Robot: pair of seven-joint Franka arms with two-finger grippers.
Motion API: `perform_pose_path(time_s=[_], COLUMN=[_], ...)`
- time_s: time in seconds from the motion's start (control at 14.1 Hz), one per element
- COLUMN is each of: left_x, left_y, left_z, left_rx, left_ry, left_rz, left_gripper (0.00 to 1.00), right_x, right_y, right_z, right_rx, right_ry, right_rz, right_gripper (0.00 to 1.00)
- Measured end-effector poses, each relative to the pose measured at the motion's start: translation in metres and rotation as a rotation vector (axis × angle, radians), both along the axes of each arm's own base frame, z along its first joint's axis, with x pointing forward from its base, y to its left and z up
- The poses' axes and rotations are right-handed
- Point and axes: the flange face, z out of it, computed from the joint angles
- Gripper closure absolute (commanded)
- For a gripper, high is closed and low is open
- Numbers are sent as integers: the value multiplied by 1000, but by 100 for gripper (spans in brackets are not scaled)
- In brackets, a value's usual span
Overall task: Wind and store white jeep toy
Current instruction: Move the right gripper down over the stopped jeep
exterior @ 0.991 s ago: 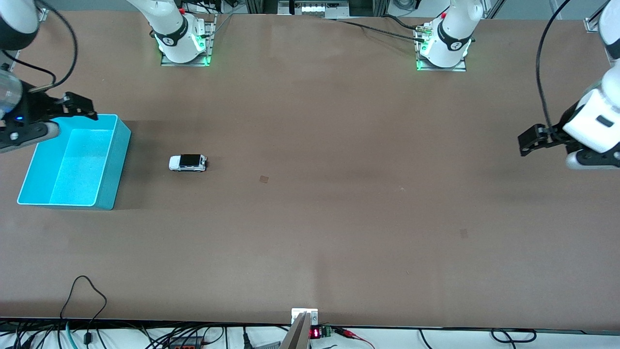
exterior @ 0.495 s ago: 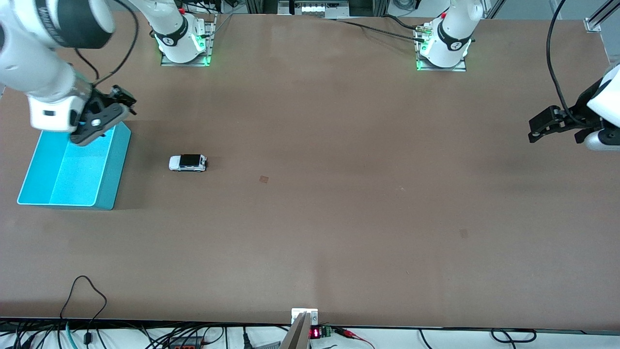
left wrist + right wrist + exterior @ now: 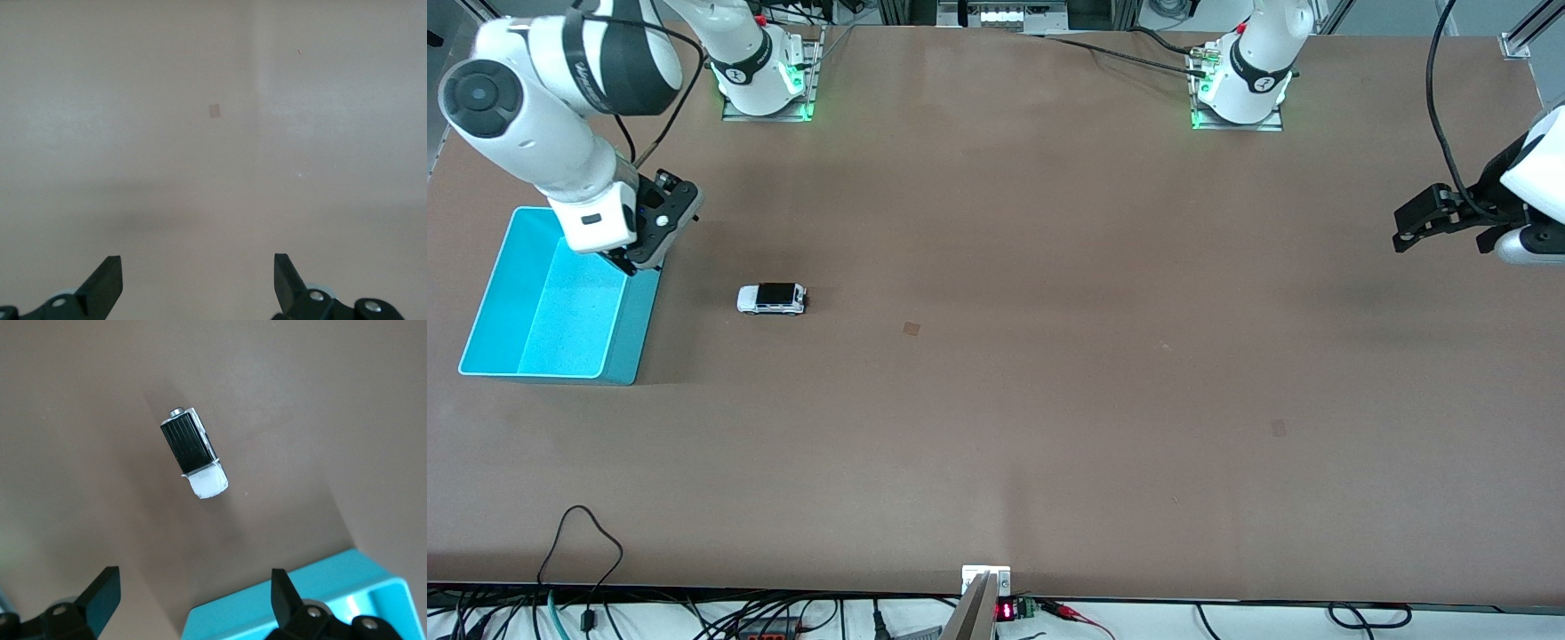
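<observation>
Item: small boxy white jeep toy with black roof panel (image 3: pixel 772 299), standing on brown table (image 3: pixel 1049 400), mid-left of frame, just beside open cyan plastic bin (image 3: pixel 628 356) meant to receive it.

Right gripper (image 3: pixel 643 258), over bin's rim: fingers spread, empty, angled toward jeep.

Left gripper (image 3: pixel 1414 227), right edge of frame: spread wide, empty, waiting.

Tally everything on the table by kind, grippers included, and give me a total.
Toy cars: 1, the white jeep toy, on the table beside the bin.
Bins: 1, the cyan bin, at the right arm's end.
Grippers: 2, the right gripper over the bin's edge, the left gripper waiting at its own end; both with fingers open.
Total: 4
</observation>
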Motion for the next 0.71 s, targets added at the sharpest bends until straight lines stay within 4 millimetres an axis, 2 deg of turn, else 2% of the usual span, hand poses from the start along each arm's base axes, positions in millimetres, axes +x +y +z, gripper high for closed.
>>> perform_pose_path(time_s=[0.28,0.71], left_x=[-5,-7], left_y=[0,-1], left_z=[-1,0], left_rx=[3,3], left_ry=[8,10], left_rz=[-12,-15], left_gripper=[0,0], right_x=[-5,6], right_y=[3,13], right_z=[-31,-82], right_rx=[12,44], right_ry=[-23,-4], right_rz=[113,164], right_gripper=[0,0])
